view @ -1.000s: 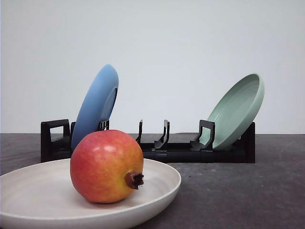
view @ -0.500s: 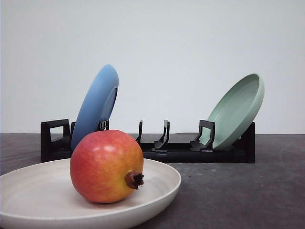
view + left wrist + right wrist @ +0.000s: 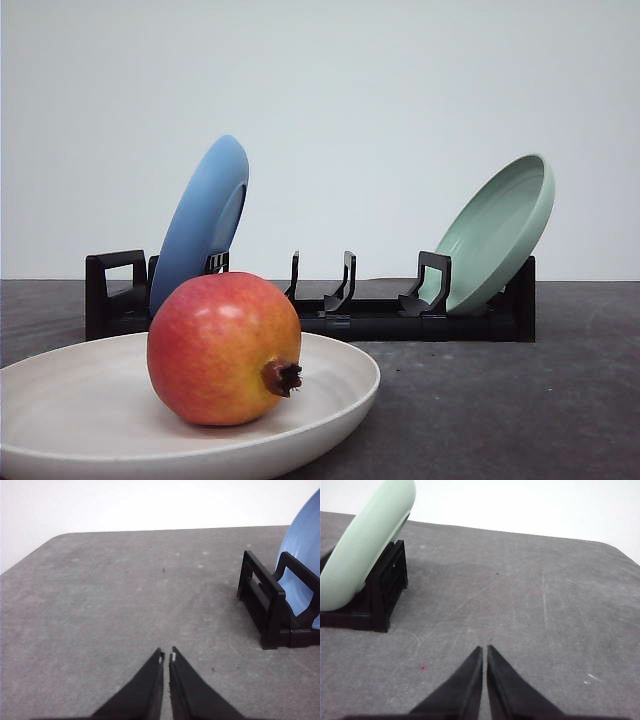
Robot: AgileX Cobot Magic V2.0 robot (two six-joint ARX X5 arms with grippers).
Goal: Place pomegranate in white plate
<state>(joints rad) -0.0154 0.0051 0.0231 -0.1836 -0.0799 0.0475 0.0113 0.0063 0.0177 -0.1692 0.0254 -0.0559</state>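
Resting in the matte cream white plate point(image 3: 330, 385), the smooth round pomegranate point(image 3: 222, 345) points its calyx toward four o'clock. Left gripper point(image 3: 166, 657) and right gripper point(image 3: 484, 649) hover pinched closed, empty, above speckled grey table point(image 3: 530, 605).

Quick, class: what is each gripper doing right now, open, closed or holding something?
Left gripper: closed, holding nothing, above bare table.
Right gripper: closed, holding nothing, above bare table.

Nothing has changed since the earlier pictures; no object has moved.
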